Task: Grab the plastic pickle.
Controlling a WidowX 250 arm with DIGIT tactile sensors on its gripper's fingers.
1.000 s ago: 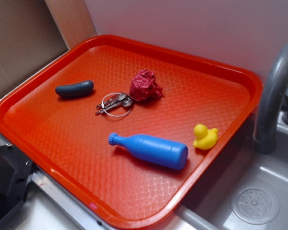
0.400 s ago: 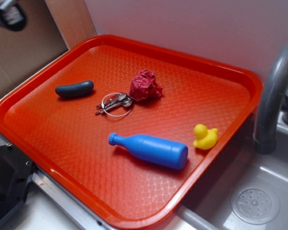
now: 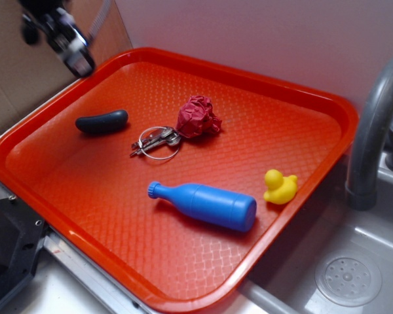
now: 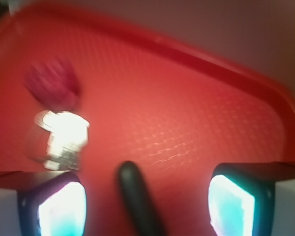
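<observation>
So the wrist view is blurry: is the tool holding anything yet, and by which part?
Nothing is held. The tool is open above the tray, the pickle lying untouched well below its fingers.

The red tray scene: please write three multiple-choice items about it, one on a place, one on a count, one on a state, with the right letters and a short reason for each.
1. Where does the pickle lie on the tray?
A. near the left rim, left of the keys
B. beside the yellow duck
C. under the blue bottle

2. How many loose things lie on the tray?
A. three
B. five
C. seven

3. How does the gripper stand?
A. shut on the pickle
B. open, holding nothing
C. shut on the bottle

Answers:
1. A, since the pickle sits apart at the left, with the keys to its right.
2. B, since there are the pickle, the keys, the crumpled red paper, the blue bottle and the yellow duck.
3. B, since the wrist view shows both fingers wide apart with the pickle lying well below them, untouched.
</observation>
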